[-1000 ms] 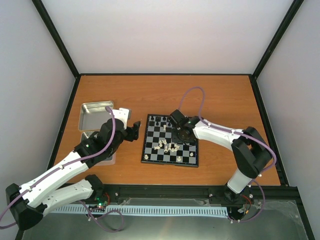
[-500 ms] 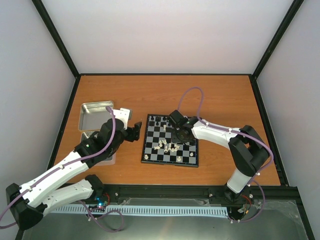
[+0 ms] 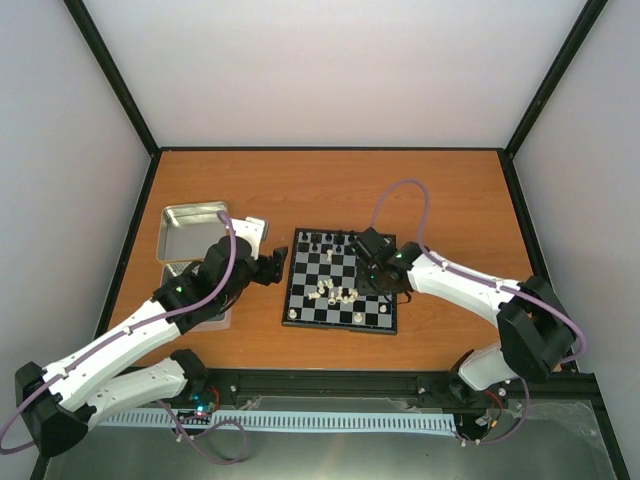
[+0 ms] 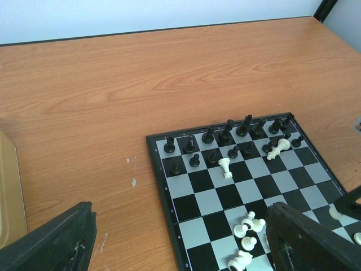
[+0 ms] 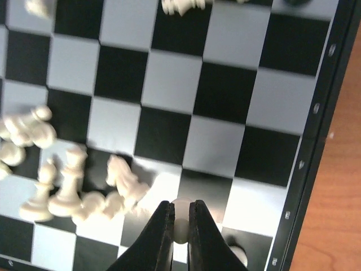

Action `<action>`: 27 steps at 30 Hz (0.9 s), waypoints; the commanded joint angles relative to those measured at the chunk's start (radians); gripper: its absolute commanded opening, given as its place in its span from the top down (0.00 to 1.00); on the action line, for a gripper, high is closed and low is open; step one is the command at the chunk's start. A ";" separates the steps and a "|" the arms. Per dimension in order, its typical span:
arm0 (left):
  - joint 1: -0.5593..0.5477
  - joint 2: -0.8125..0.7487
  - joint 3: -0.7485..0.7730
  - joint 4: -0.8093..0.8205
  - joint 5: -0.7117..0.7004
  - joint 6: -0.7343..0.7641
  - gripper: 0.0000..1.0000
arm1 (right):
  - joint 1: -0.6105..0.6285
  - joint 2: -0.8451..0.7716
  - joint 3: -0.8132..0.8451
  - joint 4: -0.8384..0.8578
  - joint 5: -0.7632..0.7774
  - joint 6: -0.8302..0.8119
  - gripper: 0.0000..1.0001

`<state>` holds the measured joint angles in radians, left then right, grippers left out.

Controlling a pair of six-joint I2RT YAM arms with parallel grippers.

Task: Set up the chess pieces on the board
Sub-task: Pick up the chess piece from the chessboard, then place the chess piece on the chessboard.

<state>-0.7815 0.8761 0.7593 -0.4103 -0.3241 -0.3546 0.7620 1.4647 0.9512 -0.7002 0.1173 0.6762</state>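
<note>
Cream piece [image 5: 180, 226]: pinched tight between the fingers of my right claw [image 5: 180, 210], on the chessboard's [image 5: 169, 79] 3 o'clock side.
Cream heap [image 5: 73, 192]: toppled chessmen at my right claw's 9 o'clock.
Black chessmen [image 4: 225, 135]: along the board's 12 o'clock edge.
Left claw [image 4: 180, 226]: jaws wide apart, holding nothing, at the board's 9 o'clock.
</note>
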 commanded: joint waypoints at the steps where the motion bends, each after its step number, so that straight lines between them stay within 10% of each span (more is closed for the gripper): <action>1: 0.005 -0.003 0.006 0.032 0.009 0.020 0.16 | 0.010 -0.031 -0.058 -0.036 -0.072 -0.002 0.97; 16: 0.005 -0.002 0.003 0.030 0.013 0.017 0.15 | 0.028 0.012 -0.086 -0.021 -0.131 -0.001 0.94; 27: 0.005 -0.002 0.007 0.026 -0.001 0.011 0.15 | 0.032 -0.006 -0.013 -0.040 -0.083 -0.002 0.70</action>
<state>-0.7815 0.8764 0.7589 -0.4088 -0.3168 -0.3546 0.7826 1.4666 0.8833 -0.7410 0.0010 0.6739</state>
